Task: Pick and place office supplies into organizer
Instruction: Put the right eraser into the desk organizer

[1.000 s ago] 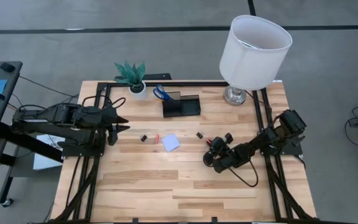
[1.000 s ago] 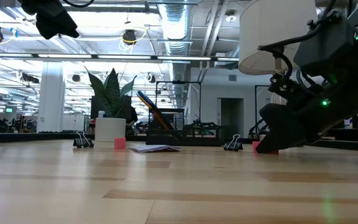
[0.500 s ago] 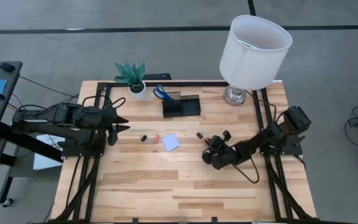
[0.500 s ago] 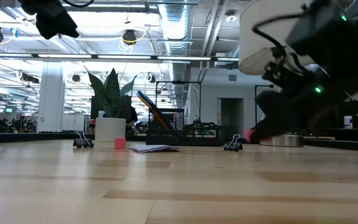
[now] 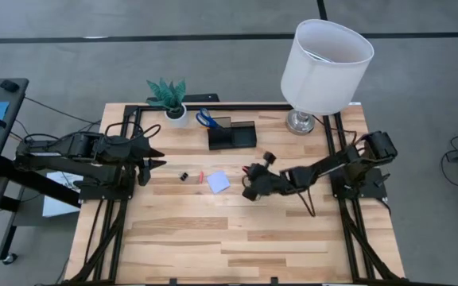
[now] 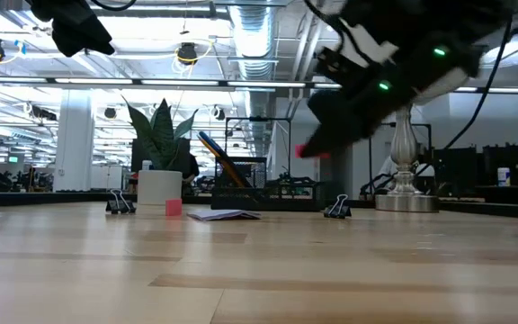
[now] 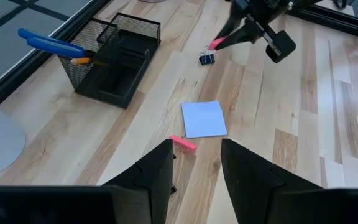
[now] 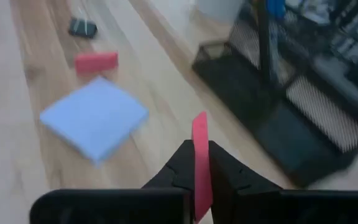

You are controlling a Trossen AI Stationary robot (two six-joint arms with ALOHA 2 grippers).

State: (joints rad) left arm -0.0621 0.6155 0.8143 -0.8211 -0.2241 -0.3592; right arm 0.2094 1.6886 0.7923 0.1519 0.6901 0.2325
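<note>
Right gripper (image 8: pixel 196 167): clamped on a small red eraser-like bit (image 8: pixel 199 163), which stands upright between the fingers; carried above the tabletop's middle, between the pale note pad (image 5: pixel 218 182) and the mesh organizer (image 5: pixel 231 136).

Left gripper (image 7: pixel 196 163): fingers parted, nothing between them; raised near the left edge of the tabletop.

Organizer: black mesh tray near the far edge, beside the white plant pot (image 5: pixel 177 116); blue-handled scissors (image 5: pixel 206 119) and a wooden pencil (image 7: pixel 83 60) stand in its taller compartment.

Loose on the tabletop: note pad at the middle; a second red bit (image 5: pixel 200 176) just beside it; one black binder clip (image 5: pixel 184 175) left of that; another binder clip (image 7: pixel 207 58) beneath the right arm.

Table lamp (image 5: pixel 324 63): far right corner.
</note>
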